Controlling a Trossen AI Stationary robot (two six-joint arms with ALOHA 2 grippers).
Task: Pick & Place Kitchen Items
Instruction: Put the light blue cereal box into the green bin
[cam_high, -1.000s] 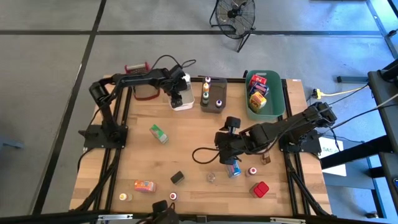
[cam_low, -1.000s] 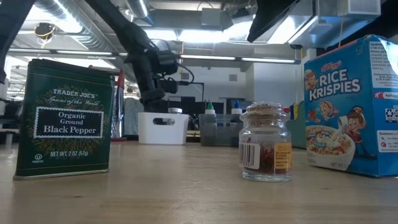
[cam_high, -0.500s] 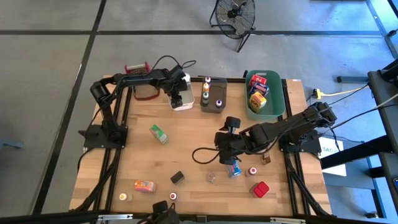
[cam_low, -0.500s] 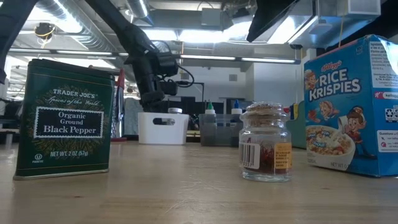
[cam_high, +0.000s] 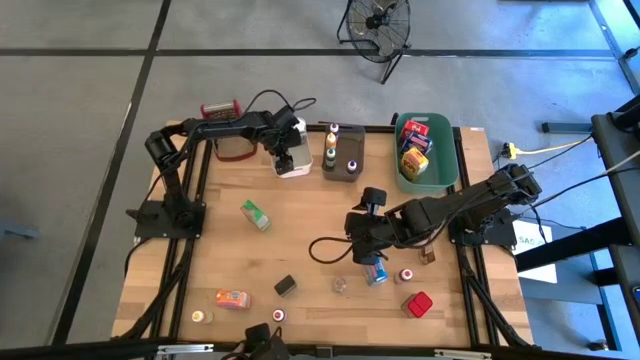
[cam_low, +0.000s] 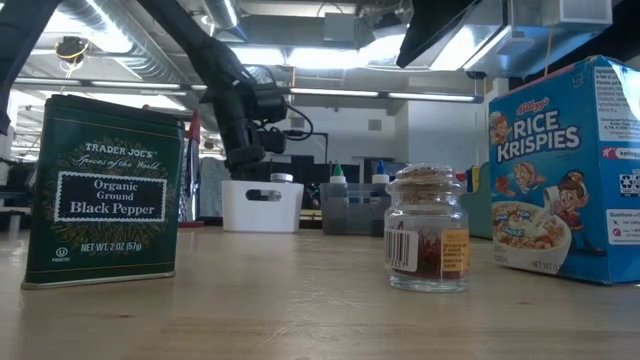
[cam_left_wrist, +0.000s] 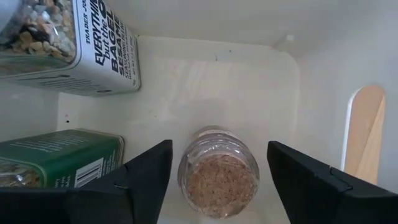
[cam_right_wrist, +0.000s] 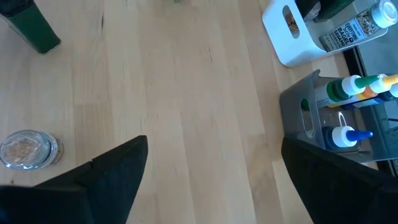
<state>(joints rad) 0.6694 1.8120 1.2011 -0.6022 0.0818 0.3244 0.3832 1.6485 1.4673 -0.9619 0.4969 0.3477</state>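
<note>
Left wrist view: left gripper (cam_left_wrist: 217, 180) fingers now spread clear of spice jar (cam_left_wrist: 218, 178), jar resting inside white tub (cam_left_wrist: 273, 93). I judge placement done. Right gripper (cam_high: 362, 248) waits mid-table, jaws wide, empty.

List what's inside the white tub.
In the white tub: a bagel-seasoning jar, a green tin, and a small glass jar between the left tool's open fingers. Anything beneath them stays hidden.
</note>
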